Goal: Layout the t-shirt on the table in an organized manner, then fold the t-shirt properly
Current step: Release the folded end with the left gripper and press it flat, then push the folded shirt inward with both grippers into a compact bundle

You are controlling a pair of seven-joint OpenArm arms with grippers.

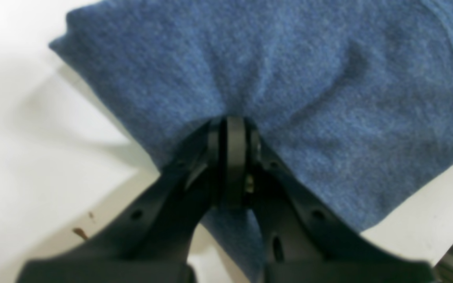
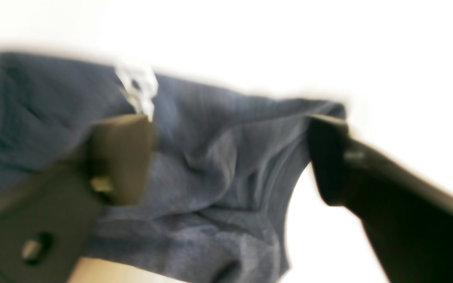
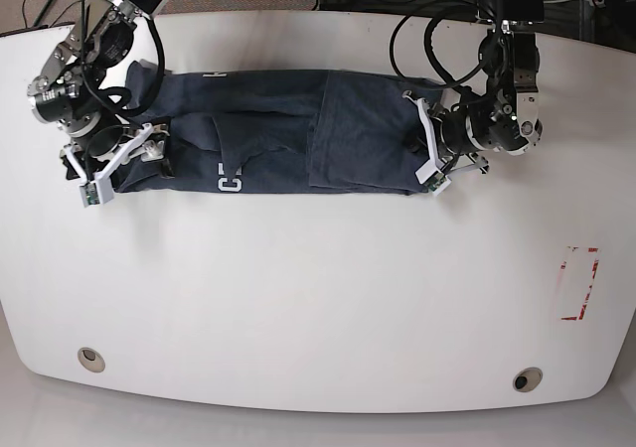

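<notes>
A dark blue t-shirt [image 3: 288, 144] lies stretched sideways across the far half of the white table [image 3: 318, 298], partly folded over itself, with white print [image 3: 231, 181] at its near edge. My left gripper [image 3: 427, 154] is at the shirt's right end. In the left wrist view it [image 1: 232, 129] is shut on a bunched pinch of the blue fabric [image 1: 289, 78]. My right gripper [image 3: 124, 164] is at the shirt's left end. In the blurred right wrist view its fingers [image 2: 122, 157] stand wide apart over the cloth [image 2: 226, 165], open.
A red-outlined rectangle mark [image 3: 579, 284] sits near the table's right edge. Two round grommet holes [image 3: 90, 358] [image 3: 527, 378] are near the front edge. Cables [image 3: 437, 40] loop behind the left arm at the back. Brown specks [image 1: 80, 232] dot the tabletop beside the left gripper.
</notes>
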